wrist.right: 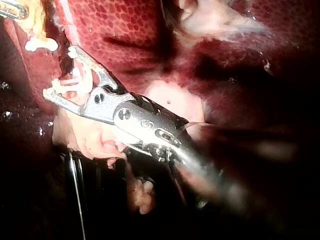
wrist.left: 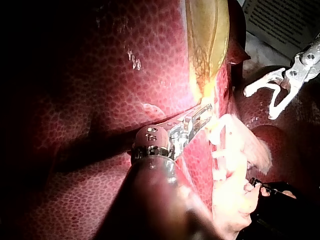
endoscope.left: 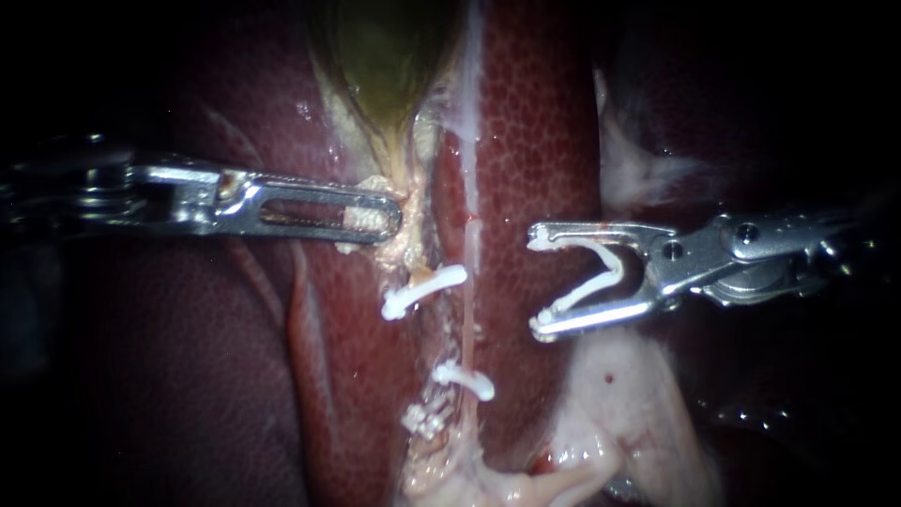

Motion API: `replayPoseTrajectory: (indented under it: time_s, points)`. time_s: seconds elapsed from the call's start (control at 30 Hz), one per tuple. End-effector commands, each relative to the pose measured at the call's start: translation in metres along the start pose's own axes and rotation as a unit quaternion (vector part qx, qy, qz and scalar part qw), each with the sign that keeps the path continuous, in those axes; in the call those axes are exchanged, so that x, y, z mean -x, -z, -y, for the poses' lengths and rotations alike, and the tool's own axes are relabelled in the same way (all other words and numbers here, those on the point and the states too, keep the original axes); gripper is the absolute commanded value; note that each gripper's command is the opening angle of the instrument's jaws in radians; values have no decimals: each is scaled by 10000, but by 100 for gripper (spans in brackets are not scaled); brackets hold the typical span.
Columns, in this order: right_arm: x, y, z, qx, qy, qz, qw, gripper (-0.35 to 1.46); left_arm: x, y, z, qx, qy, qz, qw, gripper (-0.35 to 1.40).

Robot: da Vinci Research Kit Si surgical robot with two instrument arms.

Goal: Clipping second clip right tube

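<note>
Approach: right instrument (endoscope.left: 539, 282) jaws spread around loaded clip (endoscope.left: 615, 266), three o'clock of right tube (endoscope.left: 467, 324). Left instrument (endoscope.left: 392, 218) seemingly pinching pale tissue (endoscope.left: 405, 246). Next, advance toward nine o'clock, straddling tube.

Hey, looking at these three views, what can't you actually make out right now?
Endoscope view: both shafts fade into darkness at the sides; the pale clump beside the tube is too small to identify.
Left wrist view: glare washes out the clips ahead of the left instrument.
Right wrist view: the right instrument and its loaded clip cover the tube behind them; its shaft is blurred.
</note>
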Motion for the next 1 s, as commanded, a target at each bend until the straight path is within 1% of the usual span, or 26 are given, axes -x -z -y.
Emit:
replayPoseTrajectory:
  time_s: [0.03, 0.13, 0.27, 0.43, 0.5, 0.6, 0.7, 0.83, 0.93, 1.0]
  points:
    - [0, 0, 0, -1, 1, 0, 10000, 60, 1, 1, 0, -5, 2, -6, 10000, -35]
    - [0, 0, 0, -1, 1, 0, 10000, 60, 7, 10, 1, -49, 16, -38, 10000, -35]
    - [1, 0, 0, 2, 2, 1, 10000, 60, 21, 31, 3, 16, 54, -25, 10000, -35]
    - [1, -1, 0, 2, 2, 1, 10000, 60, 39, 61, 6, 51, 116, 103, 9999, -35]
    - [1, -1, 0, 5, 1, -14, 10000, 60, 44, 71, 8, 51, 168, 148, 9997, -35]
    - [1, -1, -1, 6, 1, -14, 10000, 60, 51, 84, 12, 54, 172, 211, 9996, -35]
    - [1, -2, -1, 7, 1, -14, 10000, 60, 55, 91, 14, 58, 133, 243, 9996, -35]
    - [3, -3, 0, 9, 8, -13, 10000, 60, 54, 92, 13, 60, 132, 244, 9996, -35]
    - [10, -7, 0, -12, 29, -12, 10000, 60, 54, 91, 13, 63, 131, 247, 9996, -35]
    - [20, -12, -1, -45, 57, -27, 10000, 60, 54, 91, 13, 63, 131, 247, 9996, -35]
